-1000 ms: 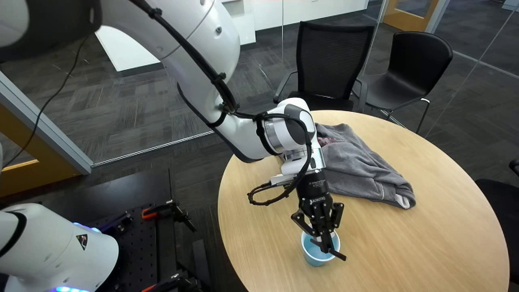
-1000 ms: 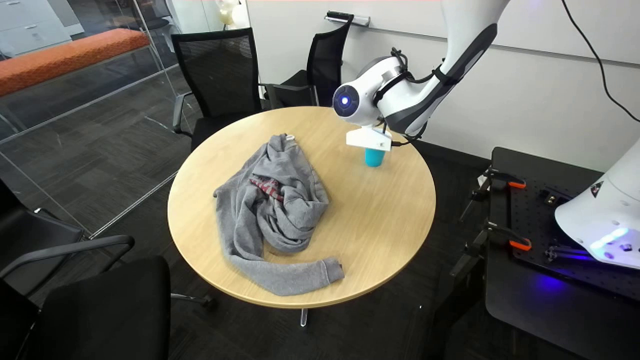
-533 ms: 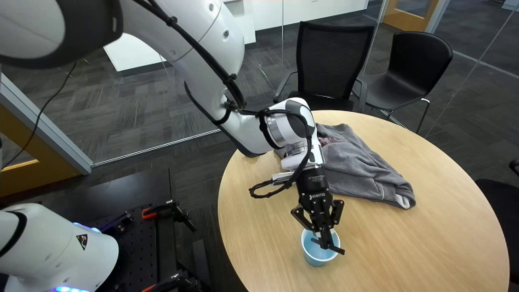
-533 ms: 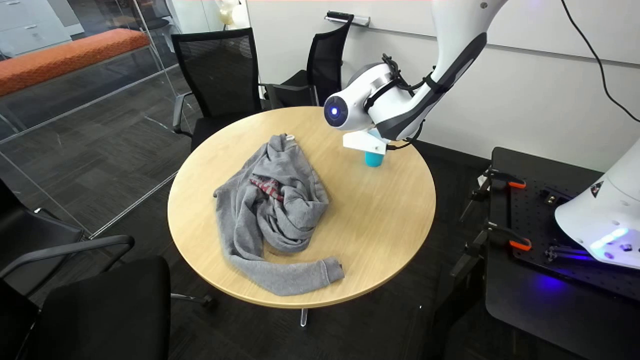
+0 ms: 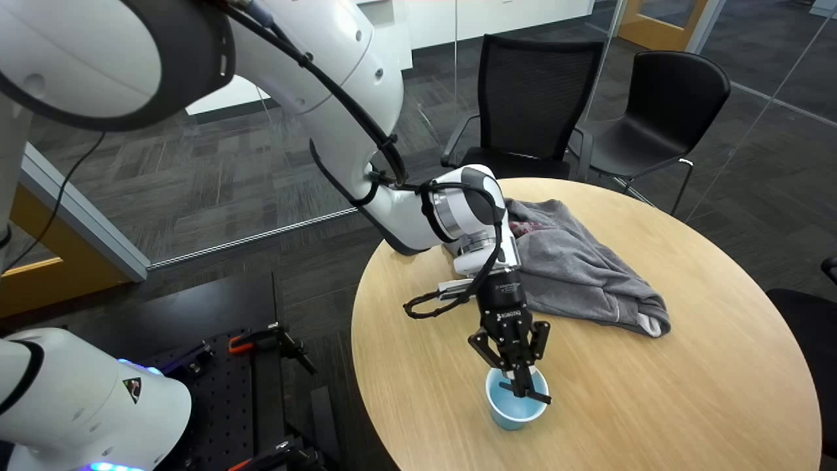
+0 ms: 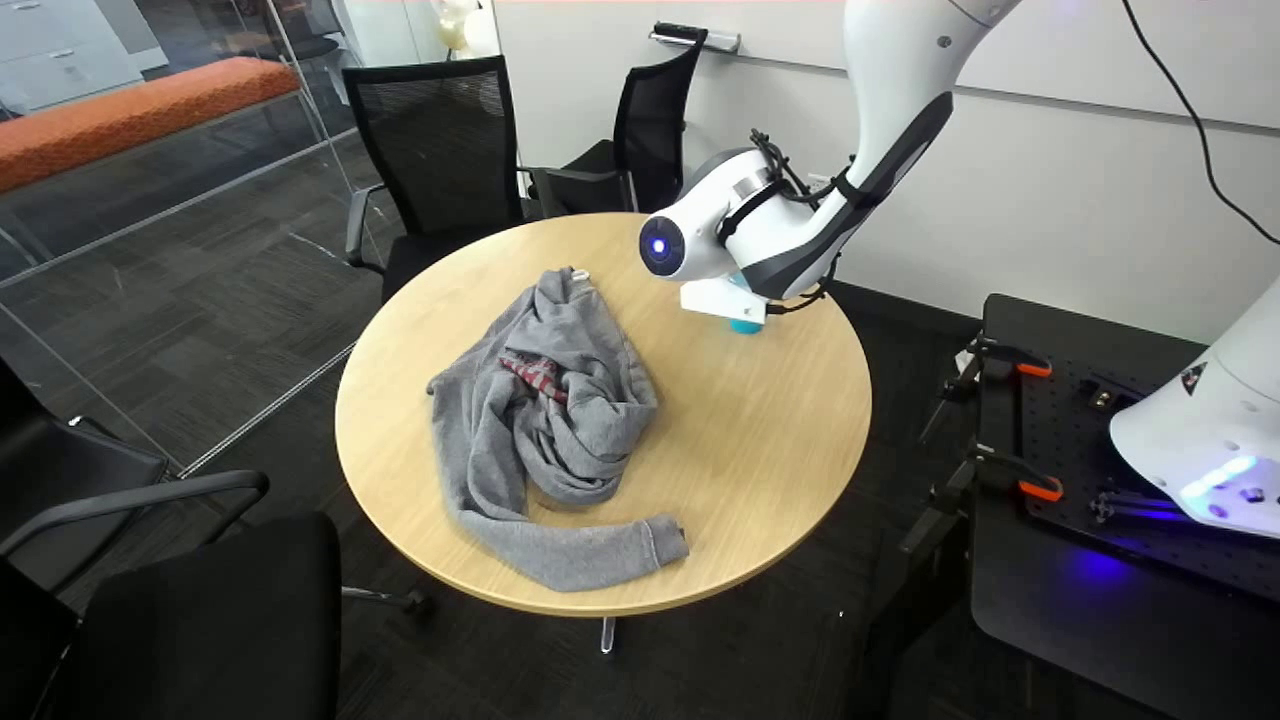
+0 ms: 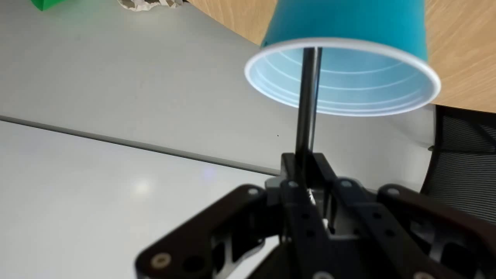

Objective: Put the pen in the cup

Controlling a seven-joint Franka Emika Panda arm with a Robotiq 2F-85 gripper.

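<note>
One pen (image 5: 540,397) is clamped in the jaws, aslant at the mouth of the cup (image 5: 505,422) below, in an exterior view. In an exterior view the arm (image 6: 775,235) hides most of the cup (image 6: 745,326). In the wrist view the pen (image 7: 309,93) runs ahead of the jaws, seemingly into the cup. Insertion looks in hand; next, probably, upright it, lower, release.

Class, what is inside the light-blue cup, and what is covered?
In the wrist view, the pen, held by the gripper, reaches into the cup before its pale, ridged inner wall. The near rim hides the pen's far end and the cup's bottom there.
</note>
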